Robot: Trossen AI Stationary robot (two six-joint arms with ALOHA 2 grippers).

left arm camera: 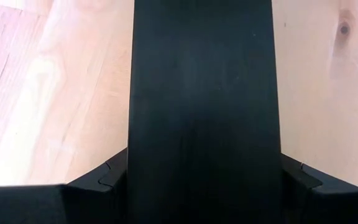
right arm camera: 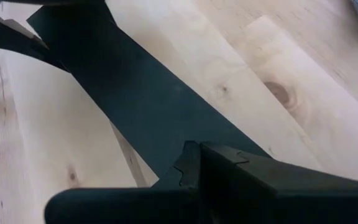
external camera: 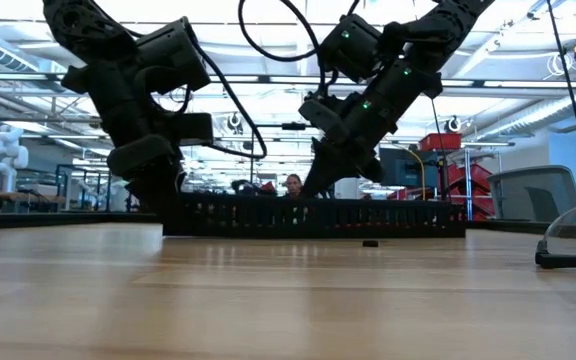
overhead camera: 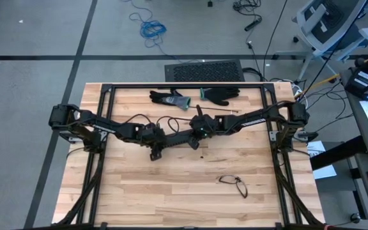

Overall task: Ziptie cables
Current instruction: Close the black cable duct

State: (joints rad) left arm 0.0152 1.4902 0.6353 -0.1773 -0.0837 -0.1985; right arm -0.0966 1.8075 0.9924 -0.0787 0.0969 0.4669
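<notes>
A long black slotted duct (external camera: 313, 217) lies along the middle of the table, its lower edge on the wood. My left gripper (external camera: 168, 205) is closed on its left end; the left wrist view shows the duct (left arm camera: 204, 93) as a wide black strip running away between the two fingers. My right gripper (external camera: 316, 190) is shut and slants down, with its tips at the duct's top edge near the middle. In the right wrist view the duct (right arm camera: 135, 93) runs from the gripper (right arm camera: 194, 168) toward the other arm. Cables show in the high and low views. My left gripper pinches the duct near its left end, one finger (left arm camera: 114, 177) on each long side wall (left arm camera: 138, 168). The fingers slant down from the table's left and lie along the duct. The duct stays level with its base on the table. My right gripper's shut tips stand at the duct's top edge (external camera: 320, 200); whether they touch it I cannot tell.
Two dark gloves (overhead camera: 171, 99) (overhead camera: 219, 94) lie at the far edge. Safety glasses (overhead camera: 234, 184) rest on the near right part of the table. A small black piece (external camera: 370, 242) lies just in front of the duct. A dark frame (overhead camera: 101, 115) runs around the table.
</notes>
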